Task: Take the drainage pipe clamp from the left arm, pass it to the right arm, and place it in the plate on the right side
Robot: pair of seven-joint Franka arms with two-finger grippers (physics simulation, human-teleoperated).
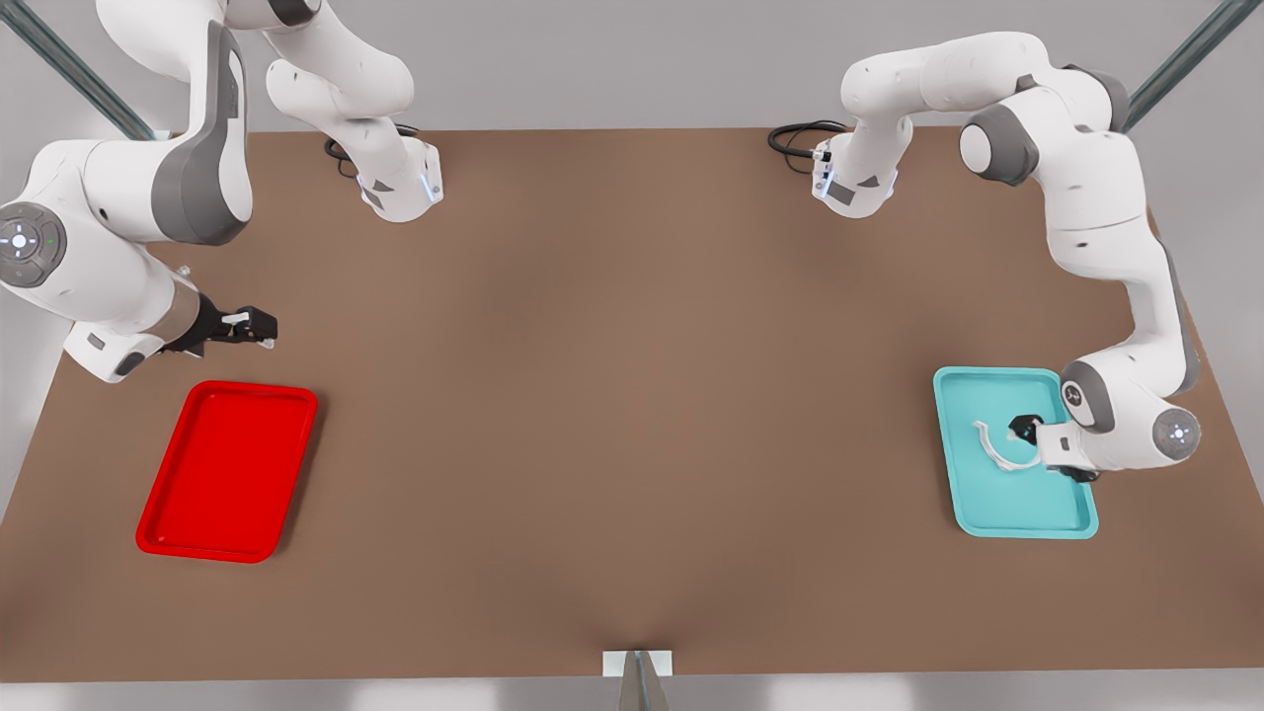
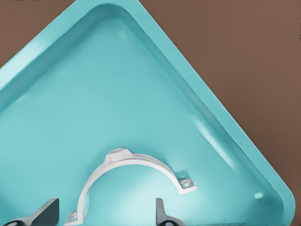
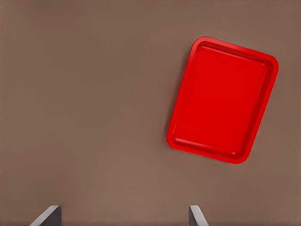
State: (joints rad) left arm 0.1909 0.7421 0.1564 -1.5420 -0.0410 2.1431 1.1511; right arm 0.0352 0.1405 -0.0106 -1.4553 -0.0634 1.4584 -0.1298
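Note:
The white C-shaped drainage pipe clamp (image 1: pixel 997 449) lies flat in a teal tray (image 1: pixel 1007 499) at the front view's right. My left gripper (image 1: pixel 1023 429) hangs low over it, open. In the left wrist view its fingertips (image 2: pixel 46 213) straddle one side of the clamp (image 2: pixel 127 160) without touching it. At the front view's left lies the red plate (image 1: pixel 227 469) with nothing in it. My right gripper (image 1: pixel 259 326) hovers open just behind the plate's far end. The right wrist view looks down on the plate (image 3: pixel 221 99) from above.
Brown table (image 1: pixel 632 395) stretches wide between the two trays. Both arm bases (image 1: pixel 400 188) and black cables (image 1: pixel 800 133) sit along the far edge. A small white marker (image 1: pixel 637 662) sits at the near edge. The teal tray's rim (image 2: pixel 221 122) borders the clamp.

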